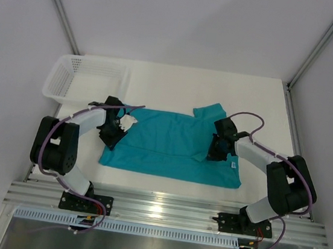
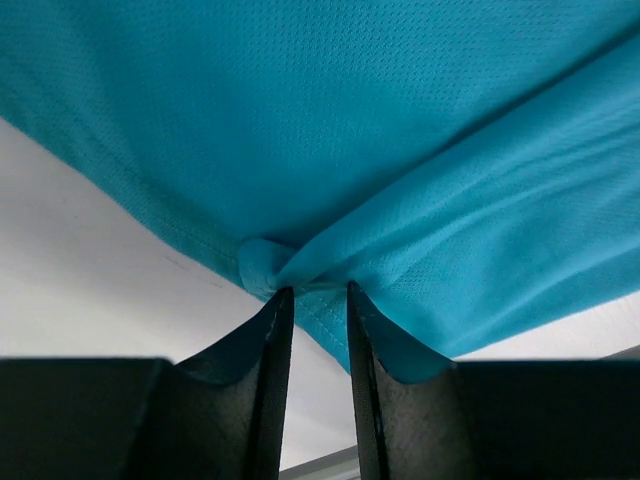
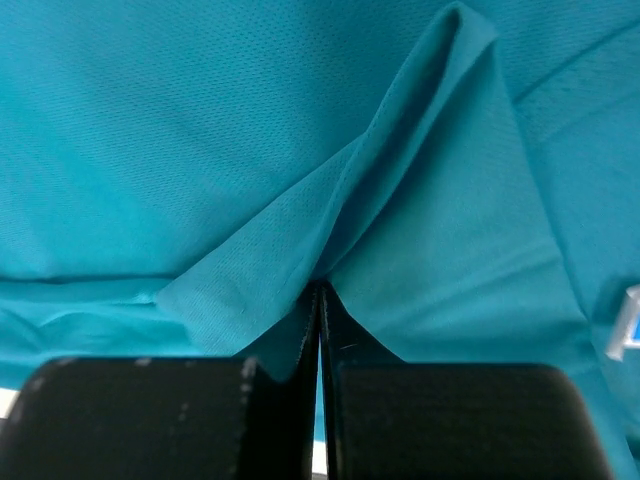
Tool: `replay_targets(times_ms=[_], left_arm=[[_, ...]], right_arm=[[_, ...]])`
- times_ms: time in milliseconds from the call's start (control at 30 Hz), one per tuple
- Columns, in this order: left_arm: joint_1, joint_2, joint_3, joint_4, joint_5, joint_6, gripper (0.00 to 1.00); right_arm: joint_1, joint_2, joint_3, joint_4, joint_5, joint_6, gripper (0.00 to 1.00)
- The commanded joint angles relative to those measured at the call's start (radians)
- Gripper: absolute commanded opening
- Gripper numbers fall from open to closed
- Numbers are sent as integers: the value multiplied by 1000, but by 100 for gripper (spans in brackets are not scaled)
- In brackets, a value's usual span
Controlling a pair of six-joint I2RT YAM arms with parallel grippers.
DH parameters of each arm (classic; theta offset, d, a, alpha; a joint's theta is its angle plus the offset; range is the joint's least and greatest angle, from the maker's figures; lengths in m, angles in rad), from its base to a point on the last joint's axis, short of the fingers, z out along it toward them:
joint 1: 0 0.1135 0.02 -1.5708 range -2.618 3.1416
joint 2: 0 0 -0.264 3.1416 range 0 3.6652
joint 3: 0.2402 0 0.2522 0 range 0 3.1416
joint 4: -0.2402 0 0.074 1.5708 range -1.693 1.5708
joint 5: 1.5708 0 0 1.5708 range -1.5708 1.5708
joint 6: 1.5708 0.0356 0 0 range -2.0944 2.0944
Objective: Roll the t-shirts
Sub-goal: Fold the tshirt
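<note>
The teal t-shirt (image 1: 170, 146) lies flat on the white table, one sleeve sticking out at the back edge and a small white label (image 1: 233, 165) near its right edge. My left gripper (image 1: 117, 132) is at the shirt's left edge. In the left wrist view its fingers (image 2: 272, 330) stand a narrow gap apart, with the bunched hem (image 2: 300, 275) between the tips of the left gripper (image 2: 315, 292). My right gripper (image 1: 215, 150) is on the shirt's right part. In the right wrist view the right gripper (image 3: 320, 290) is shut on a raised fold of cloth (image 3: 400, 170).
A white mesh basket (image 1: 87, 78) stands at the back left of the table. Metal frame posts rise at both back corners. The aluminium rail (image 1: 168, 210) with the arm bases runs along the near edge.
</note>
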Motion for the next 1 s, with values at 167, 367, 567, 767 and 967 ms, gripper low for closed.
replay_targets(times_ms=[167, 367, 567, 767, 967], left_arm=[[8, 106, 21, 27, -22, -31, 33], [9, 88, -3, 34, -27, -29, 34], [14, 65, -6, 26, -24, -29, 35], [15, 45, -20, 12, -27, -28, 36], [26, 19, -52, 20, -30, -15, 37]], right_arm=[[6, 62, 54, 50, -29, -49, 0], [8, 108, 119, 83, -55, -55, 0], [14, 209, 209, 83, -60, -61, 0], [34, 194, 272, -40, 22, -75, 0], [25, 50, 106, -141, 155, -63, 0]])
